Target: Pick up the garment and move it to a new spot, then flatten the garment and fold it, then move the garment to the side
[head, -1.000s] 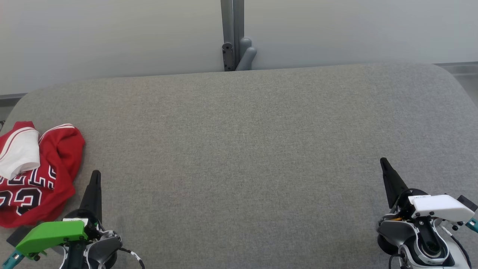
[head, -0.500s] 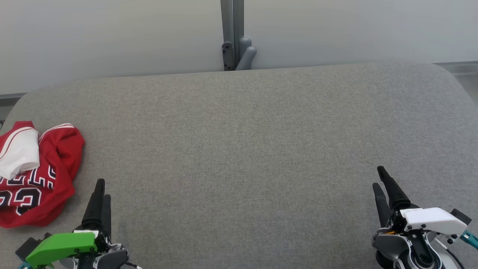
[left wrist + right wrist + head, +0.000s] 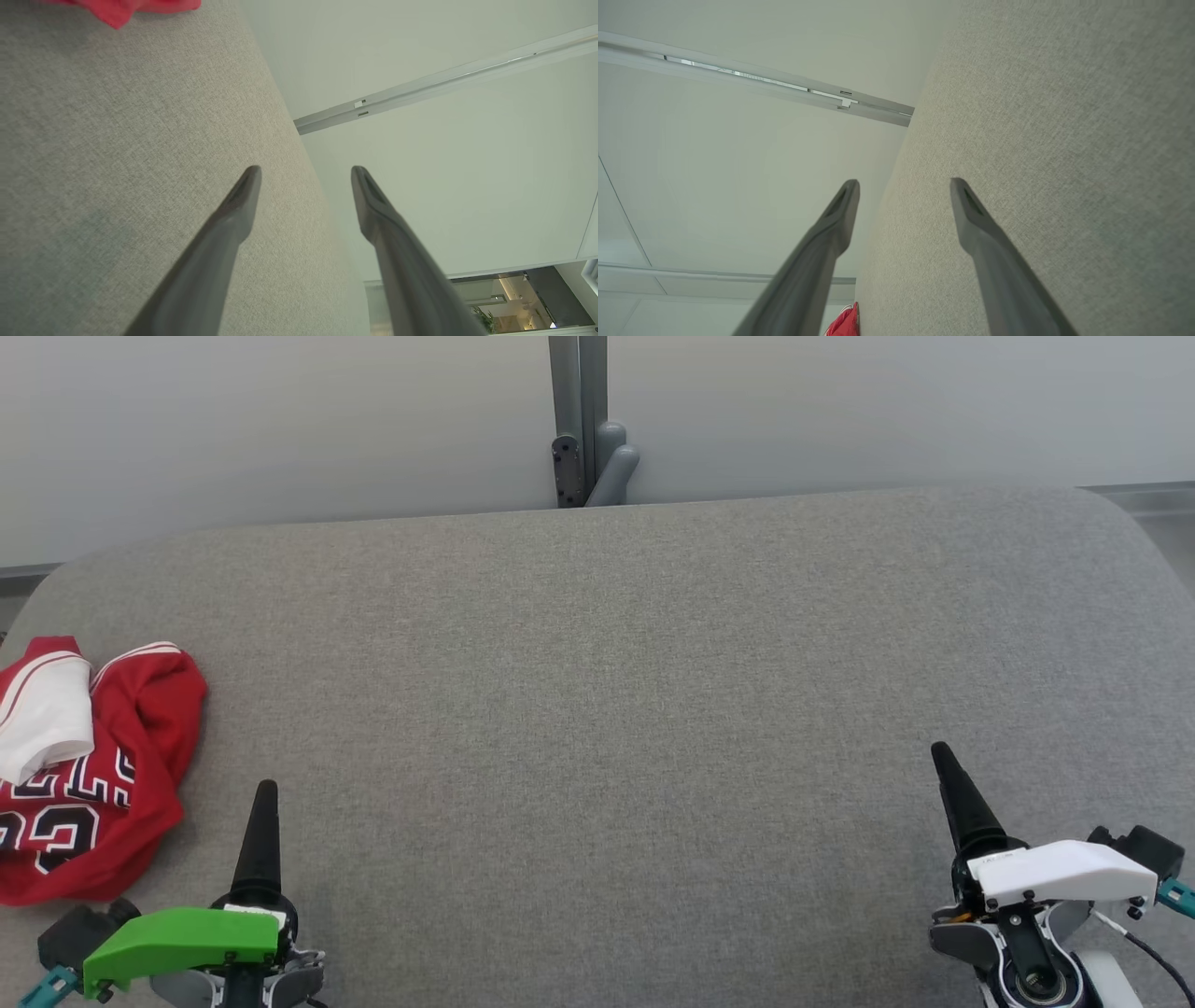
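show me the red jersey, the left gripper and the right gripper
red jersey [image 3: 154, 719], head view, on its plain red fabric right of the white panel
left gripper [image 3: 304, 171], left wrist view, midway between its open fingertips
right gripper [image 3: 904, 182], right wrist view, midway between its open fingertips

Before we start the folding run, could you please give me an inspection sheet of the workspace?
Surface: grey fabric table, flat.
Job's things: red jersey, crumpled at the table's left edge, not yet picked up.
Clutter: nothing seen.
Tools: left tool open, beside the jersey but apart from it; right tool open, over the table's right side; neither holds anything.
Cables: thin black cable at the right wrist.
Surroundings: pale wall and grey post behind the table.
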